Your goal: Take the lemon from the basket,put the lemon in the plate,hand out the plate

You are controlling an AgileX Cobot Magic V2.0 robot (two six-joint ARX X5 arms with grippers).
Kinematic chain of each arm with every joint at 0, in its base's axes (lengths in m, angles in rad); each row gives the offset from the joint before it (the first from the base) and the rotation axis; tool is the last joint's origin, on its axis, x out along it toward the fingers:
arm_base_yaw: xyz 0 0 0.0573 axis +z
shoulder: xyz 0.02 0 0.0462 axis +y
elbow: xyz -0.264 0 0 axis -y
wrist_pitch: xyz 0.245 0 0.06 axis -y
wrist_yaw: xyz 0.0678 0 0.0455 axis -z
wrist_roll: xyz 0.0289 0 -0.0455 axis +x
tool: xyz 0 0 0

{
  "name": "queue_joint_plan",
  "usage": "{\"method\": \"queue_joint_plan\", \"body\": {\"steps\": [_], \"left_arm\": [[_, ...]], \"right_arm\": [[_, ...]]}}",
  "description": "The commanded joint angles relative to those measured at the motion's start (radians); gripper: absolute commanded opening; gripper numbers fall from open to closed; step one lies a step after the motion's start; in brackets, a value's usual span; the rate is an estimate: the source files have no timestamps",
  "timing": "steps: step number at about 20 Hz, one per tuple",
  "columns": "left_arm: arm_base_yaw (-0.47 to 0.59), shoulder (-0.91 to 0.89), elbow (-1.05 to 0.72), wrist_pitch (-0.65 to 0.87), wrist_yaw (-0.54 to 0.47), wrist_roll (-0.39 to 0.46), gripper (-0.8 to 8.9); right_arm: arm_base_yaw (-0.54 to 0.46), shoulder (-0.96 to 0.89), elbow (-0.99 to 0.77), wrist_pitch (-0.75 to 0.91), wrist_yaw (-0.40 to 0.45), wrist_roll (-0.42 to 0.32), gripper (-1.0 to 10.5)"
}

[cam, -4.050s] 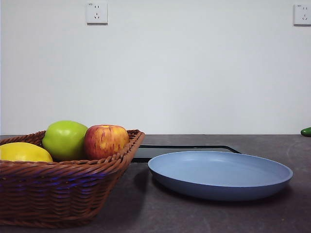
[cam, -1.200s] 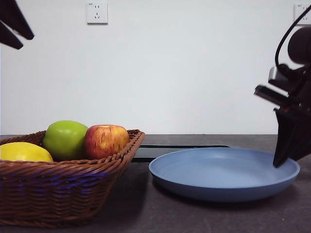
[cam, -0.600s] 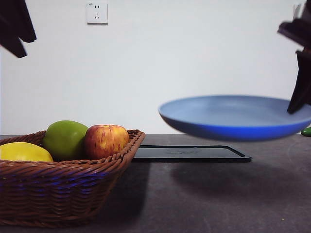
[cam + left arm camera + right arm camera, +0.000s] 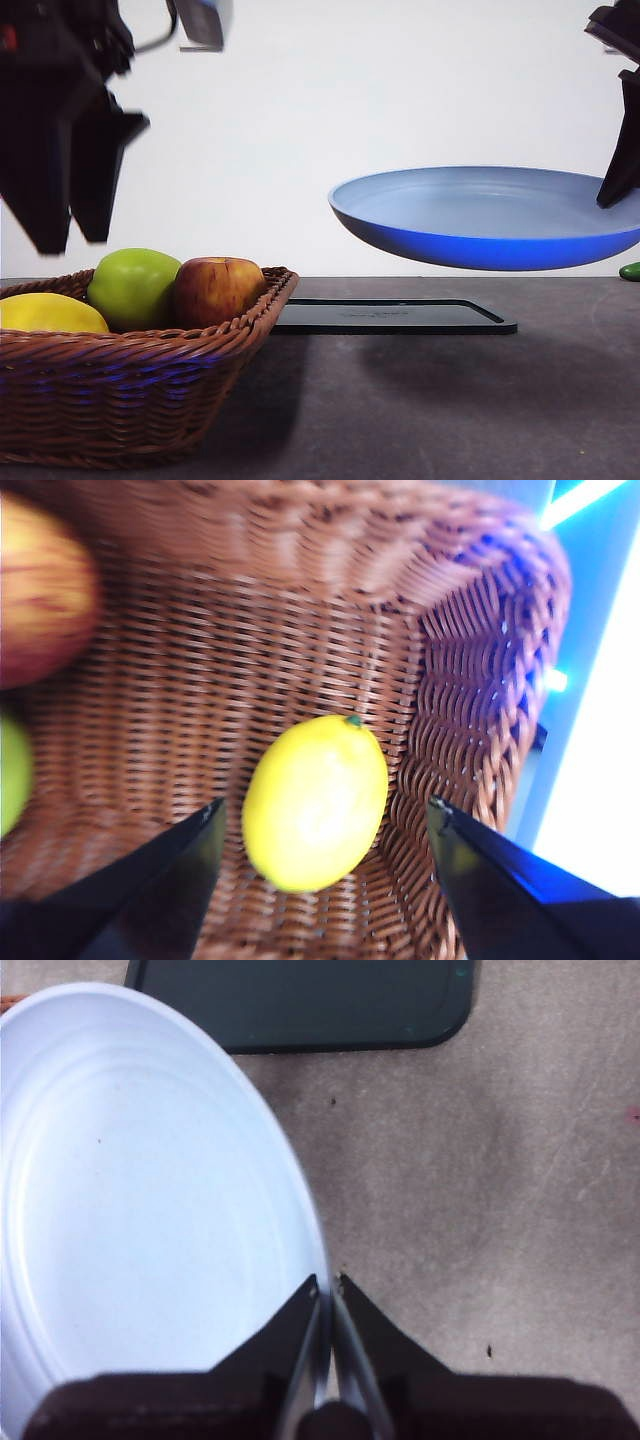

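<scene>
Your left tool (image 4: 320, 825) hangs above the basket (image 4: 130, 400) with its jaws spread wide, and the lemon (image 4: 315, 802) lies between them on the wicker floor, near the basket's wall. In the left wrist view its long axis runs from about 1 o'clock, where the tip points, to 7 o'clock, so the jaws would close across its narrow width. Your right tool (image 4: 328, 1295) is clamped on the plate (image 4: 480, 215) rim, holding it clear of the tabletop (image 4: 420, 400).

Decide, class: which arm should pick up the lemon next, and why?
Left. The left gripper hangs open right above the lemon in the basket, while the right gripper is shut on the plate.
</scene>
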Motion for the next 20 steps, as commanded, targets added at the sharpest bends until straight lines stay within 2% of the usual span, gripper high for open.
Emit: {"method": "queue_joint_plan", "body": {"steps": [1,11,15,17,20], "left_arm": [[-0.008,0.052,0.012,-0.003,0.000,0.024,3.46],[0.052,0.192,0.012,-0.009,0.005,0.040,3.46],[0.087,0.206,0.010,-0.012,0.083,0.040,3.46],[0.090,0.206,0.001,-0.007,0.084,0.043,3.43],[0.090,0.206,0.001,-0.018,0.082,0.044,2.39]], "right_arm": [[0.000,0.003,0.015,0.010,-0.006,-0.014,0.0],[0.000,0.003,0.015,0.010,-0.010,-0.014,0.0],[0.000,0.003,0.015,0.010,-0.010,-0.014,0.0],[0.000,0.001,0.015,0.010,-0.010,-0.014,0.0],[0.000,0.000,0.015,0.010,-0.010,-0.014,0.0]]}}
